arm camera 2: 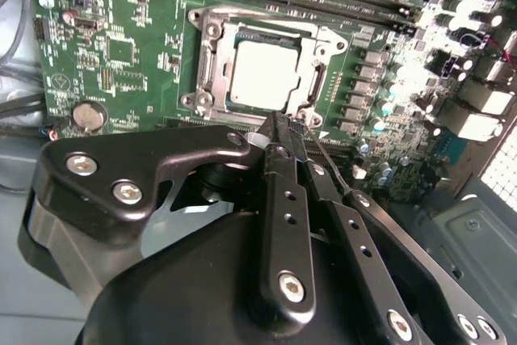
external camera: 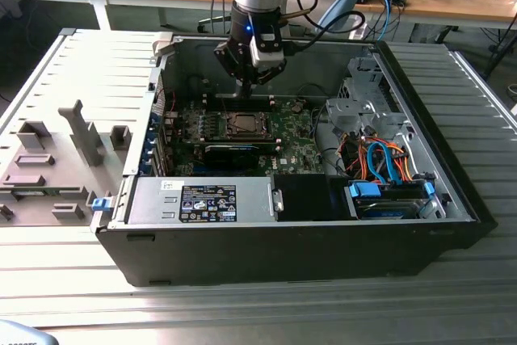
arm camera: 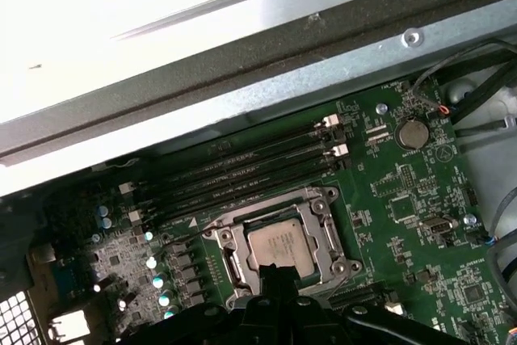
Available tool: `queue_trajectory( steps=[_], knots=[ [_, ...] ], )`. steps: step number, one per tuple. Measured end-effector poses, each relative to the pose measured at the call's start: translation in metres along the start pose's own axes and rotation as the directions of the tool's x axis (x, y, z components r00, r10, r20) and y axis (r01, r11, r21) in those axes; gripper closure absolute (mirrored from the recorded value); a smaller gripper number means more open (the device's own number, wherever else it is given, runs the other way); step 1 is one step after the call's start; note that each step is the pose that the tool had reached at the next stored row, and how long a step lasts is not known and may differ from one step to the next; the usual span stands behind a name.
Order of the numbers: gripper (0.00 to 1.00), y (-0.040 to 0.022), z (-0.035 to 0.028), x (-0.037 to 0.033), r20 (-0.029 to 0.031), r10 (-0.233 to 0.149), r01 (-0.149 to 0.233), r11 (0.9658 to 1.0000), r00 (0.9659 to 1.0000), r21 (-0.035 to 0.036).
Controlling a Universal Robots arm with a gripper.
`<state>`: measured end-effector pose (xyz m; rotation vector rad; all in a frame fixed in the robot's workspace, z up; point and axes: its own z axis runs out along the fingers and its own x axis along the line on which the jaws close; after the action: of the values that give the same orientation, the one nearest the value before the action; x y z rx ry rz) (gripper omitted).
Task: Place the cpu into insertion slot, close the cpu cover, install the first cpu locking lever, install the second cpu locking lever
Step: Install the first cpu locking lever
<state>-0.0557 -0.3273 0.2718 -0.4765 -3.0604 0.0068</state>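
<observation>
Cpu [arm camera 2: 266,73] seated in slot [arm camera 2: 212,78] on green board [arm camera 2: 121,46], cover [arm camera 2: 311,38] down around it; claw [arm camera 2: 279,131] closed, empty, tips just beside slot's near edge, cpu straight ahead.

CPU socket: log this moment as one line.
cpu: seated in insertion slot | cpu cover: closed | gripper: shut, at socket edge

cpu [arm camera 2: 265,73] in insertion slot [arm camera 2: 212,78] | slot on motherboard [arm camera 2: 121,46] | motherboard inside case [external camera: 420,90]
</observation>
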Motion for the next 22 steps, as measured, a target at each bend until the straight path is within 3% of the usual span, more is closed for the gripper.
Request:
queue_trajectory(
  steps=[2, 3, 11, 22],
  knots=[
    [0.89, 0.0, 0.0, 0.0, -0.0031, -0.005, 0.005, 0.9999, 1.0, -0.0099],
    [0.89, 0.0001, 0.0, 0.0, -0.0036, -0.009, 0.009, 0.9999, 1.0, -0.0116],
    [0.89, 0.0, 0.0, 0.0, -0.0043, -0.064, 0.064, 0.9979, 0.9979, -0.0137],
    [0.89, 0.0, 0.0, 0.0, -0.005, -0.112, 0.112, 0.9936, 0.9937, -0.0161]
  ],
)
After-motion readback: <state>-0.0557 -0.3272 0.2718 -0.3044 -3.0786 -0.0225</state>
